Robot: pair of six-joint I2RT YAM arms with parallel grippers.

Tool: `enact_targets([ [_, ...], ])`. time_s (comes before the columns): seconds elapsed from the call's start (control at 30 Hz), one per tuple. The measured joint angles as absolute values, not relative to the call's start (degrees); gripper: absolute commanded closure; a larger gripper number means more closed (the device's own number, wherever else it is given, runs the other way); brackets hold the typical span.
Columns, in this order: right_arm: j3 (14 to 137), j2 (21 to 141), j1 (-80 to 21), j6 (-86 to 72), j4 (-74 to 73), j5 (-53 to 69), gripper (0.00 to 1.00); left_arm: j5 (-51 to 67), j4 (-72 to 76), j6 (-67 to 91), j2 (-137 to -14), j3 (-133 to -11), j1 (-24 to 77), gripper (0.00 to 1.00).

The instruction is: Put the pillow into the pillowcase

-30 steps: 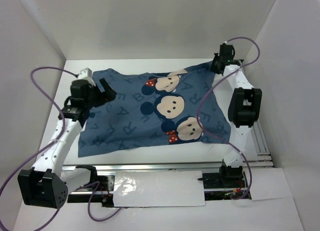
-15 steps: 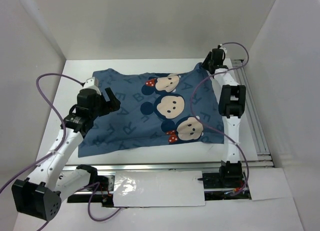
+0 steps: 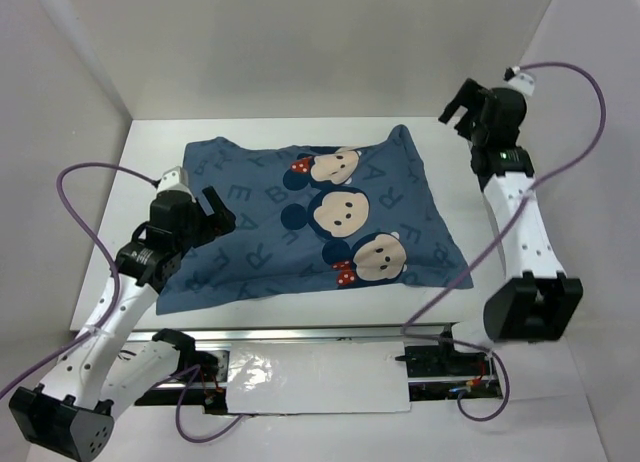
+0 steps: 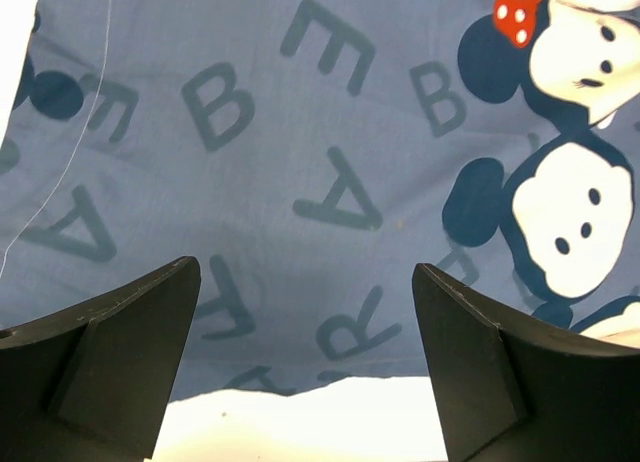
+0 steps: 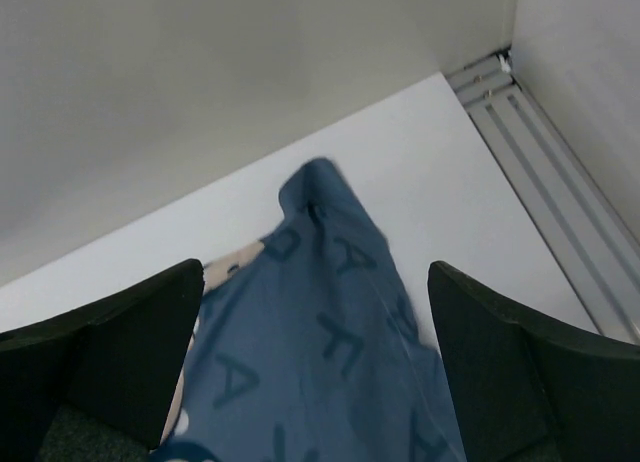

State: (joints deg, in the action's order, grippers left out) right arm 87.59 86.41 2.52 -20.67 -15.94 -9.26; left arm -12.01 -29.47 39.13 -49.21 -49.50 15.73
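The right gripper gapes wide with nothing in it, up near the far right corner of the table, just past a pointed corner of the pillowcase. The left gripper, equally wide and empty, hovers over the pillowcase's left side. The pillowcase lies spread on the table (the pillow can't be seen).

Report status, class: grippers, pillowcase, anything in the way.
Left gripper open, well above pillowcase. Right gripper open, high beside its far right corner. Pillow not visible; nothing in the way.
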Motion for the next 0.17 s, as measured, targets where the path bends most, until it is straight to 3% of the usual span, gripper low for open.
enact_targets([
  [0.17, 76.6, 77.1, 2.6, -21.6, -15.7, -8.3, 0.0, -12.9, -31.4, 39.4, -49.0, -49.8, 16.8, 0.0],
])
